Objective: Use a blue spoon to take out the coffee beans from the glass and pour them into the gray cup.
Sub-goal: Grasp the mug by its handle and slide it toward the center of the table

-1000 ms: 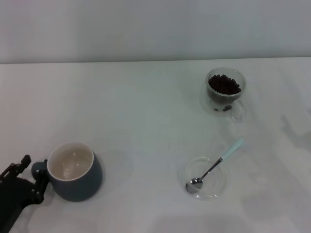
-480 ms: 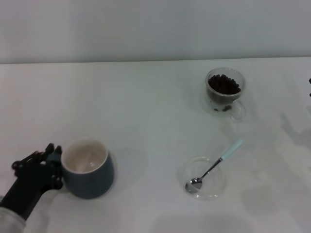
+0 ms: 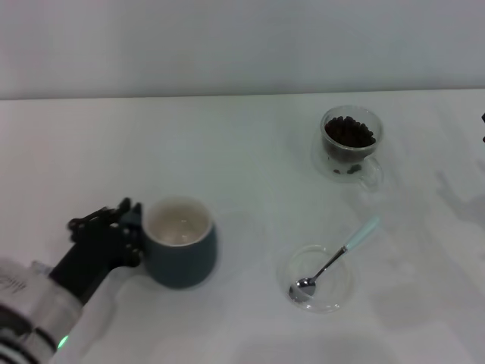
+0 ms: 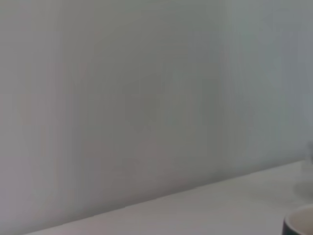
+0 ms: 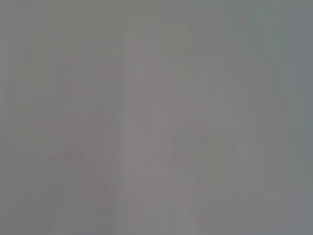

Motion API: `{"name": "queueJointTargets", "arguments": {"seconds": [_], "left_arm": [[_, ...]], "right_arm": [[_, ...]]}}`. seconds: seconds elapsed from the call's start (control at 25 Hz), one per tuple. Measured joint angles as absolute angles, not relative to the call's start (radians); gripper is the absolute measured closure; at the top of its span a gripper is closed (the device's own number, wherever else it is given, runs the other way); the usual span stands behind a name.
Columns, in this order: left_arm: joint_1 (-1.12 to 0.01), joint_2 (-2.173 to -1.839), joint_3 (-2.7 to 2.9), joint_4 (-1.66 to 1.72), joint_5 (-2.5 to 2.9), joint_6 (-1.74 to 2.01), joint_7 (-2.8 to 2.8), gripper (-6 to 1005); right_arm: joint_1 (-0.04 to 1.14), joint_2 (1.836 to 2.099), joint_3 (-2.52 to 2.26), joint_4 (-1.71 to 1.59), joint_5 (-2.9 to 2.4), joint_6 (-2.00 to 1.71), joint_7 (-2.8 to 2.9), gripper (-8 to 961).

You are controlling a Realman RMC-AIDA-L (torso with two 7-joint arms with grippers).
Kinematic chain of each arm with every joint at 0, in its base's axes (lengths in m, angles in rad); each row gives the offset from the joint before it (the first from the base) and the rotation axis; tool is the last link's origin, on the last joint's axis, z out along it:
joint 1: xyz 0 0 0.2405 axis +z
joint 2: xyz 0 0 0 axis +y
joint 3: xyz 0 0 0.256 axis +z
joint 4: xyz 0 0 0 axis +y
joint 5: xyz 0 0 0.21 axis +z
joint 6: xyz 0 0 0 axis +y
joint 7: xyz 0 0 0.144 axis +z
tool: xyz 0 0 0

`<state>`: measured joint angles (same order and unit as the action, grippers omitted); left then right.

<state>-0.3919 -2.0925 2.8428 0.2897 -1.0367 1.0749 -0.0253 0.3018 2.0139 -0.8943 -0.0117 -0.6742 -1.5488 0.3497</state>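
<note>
The gray cup [image 3: 182, 254] stands upright and empty on the white table, front left of centre. My left gripper [image 3: 127, 230] is at the cup's left side, shut on its handle, which it hides. The cup's rim also shows in the left wrist view [image 4: 299, 224]. The blue spoon [image 3: 333, 258] lies with its bowl in a flat clear dish [image 3: 339, 294] at the front right, its handle pointing back and right. The glass [image 3: 367, 171] with the coffee beans [image 3: 348, 131] stands at the back right. Only a dark sliver of my right arm [image 3: 483, 118] shows at the right edge.
The white table [image 3: 242, 152] runs back to a plain grey wall. The right wrist view shows only a blank grey surface.
My left gripper has moved the gray cup to the right and a little farther back. The dark sliver has appeared at the right edge. Spoon, dish and glass have not moved.
</note>
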Motion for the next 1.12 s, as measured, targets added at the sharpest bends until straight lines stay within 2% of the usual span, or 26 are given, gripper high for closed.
{"name": "queueJointTargets", "arguments": {"seconds": [0.04, 0.24, 0.68, 0.92, 1.0, 1.12], "left_arm": [[-0.425, -2.093, 2.843, 0.294, -1.004, 1.027, -0.025, 886], [-0.454, -2.095, 2.843, 0.301, -0.968, 0.984, -0.025, 885], [-0.434, -2.094, 2.842, 0.335, -0.943, 0.98, -0.025, 884], [-0.408, -2.091, 2.842, 0.336, -0.942, 0.992, -0.024, 806], [-0.393, -2.089, 2.843, 0.34, -0.941, 0.994, -0.024, 593], [-0.376, -2.089, 2.842, 0.343, -0.939, 1.002, -0.024, 531]], "right_arm": [[0.302, 2.013, -0.894, -0.019, -0.673, -1.549, 0.35, 96], [0.302, 2.012, -0.894, -0.032, -0.672, -1.548, 0.35, 95], [0.293, 2.009, -0.894, -0.053, -0.644, -1.542, 0.385, 95], [0.291, 2.008, -0.894, -0.054, -0.638, -1.542, 0.459, 96], [0.289, 2.007, -0.894, -0.054, -0.638, -1.542, 0.478, 96], [0.286, 2.005, -0.896, -0.052, -0.64, -1.535, 0.524, 95]]}}
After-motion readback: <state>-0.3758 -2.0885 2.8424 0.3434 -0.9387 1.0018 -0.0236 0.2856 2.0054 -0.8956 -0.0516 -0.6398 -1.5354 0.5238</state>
